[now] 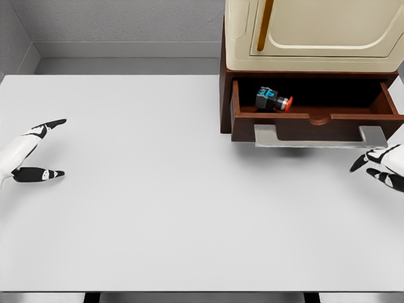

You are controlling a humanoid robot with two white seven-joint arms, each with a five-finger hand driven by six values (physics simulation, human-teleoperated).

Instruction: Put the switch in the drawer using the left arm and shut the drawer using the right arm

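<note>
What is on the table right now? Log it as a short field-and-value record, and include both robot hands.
switch: switch lies inside the drawer, toward its left end, red button pointing right
drawer: drawer is pulled open, grey handle facing the robot
cabinet: cream-fronted cabinet stands above the drawer at the table's far right
table: white table
left robot hand: left robot hand at the left edge, fingers spread, holds nothing
right robot hand: right robot hand at the right edge, just below the handle, fingers open, not touching it
task state: switch in, drawer not yet closed
</note>
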